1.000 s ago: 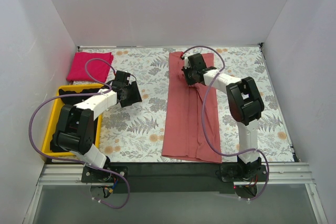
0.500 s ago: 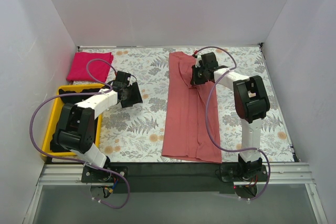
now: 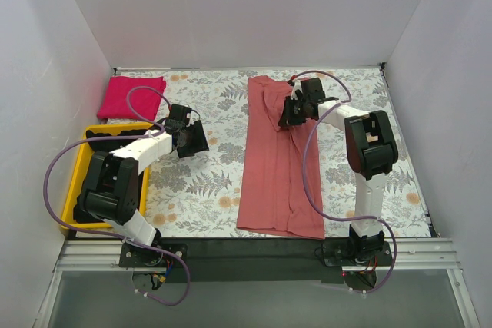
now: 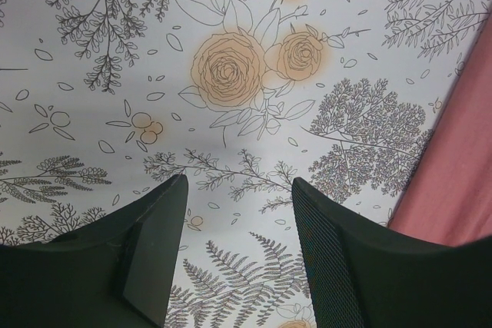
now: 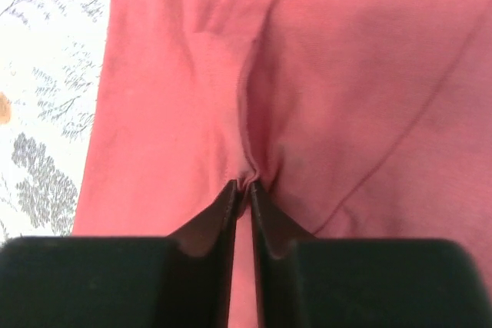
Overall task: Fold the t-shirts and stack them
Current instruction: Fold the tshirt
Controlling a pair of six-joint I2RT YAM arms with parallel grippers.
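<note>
In the top external view, the salmon-red t-shirt (image 3: 269,167) lay as a long, narrow folded strip running from the upper centre of the frame down to the lower centre, on the flowered tablecloth (image 3: 200,190). The magenta t-shirt (image 3: 132,96) sat folded in the upper left corner of the cloth, just above the yellow bin (image 3: 77,190) at the left edge. The right gripper (image 3: 290,113) was down on the upper part of the salmon strip, near its right side, while the left gripper (image 3: 192,140) hung over bare cloth left of centre, well apart from both shirts. In the left wrist view, the two dark fingers (image 4: 154,228) stood wide apart with nothing between them — only printed roses and ferns below, and an edge of salmon fabric at the right border. In the right wrist view, the jaws were pinched together on a small ridge of the salmon fabric at the lower centre, creases fanning upward from the pinch, with a strip of flowered cloth showing at the left.
</note>
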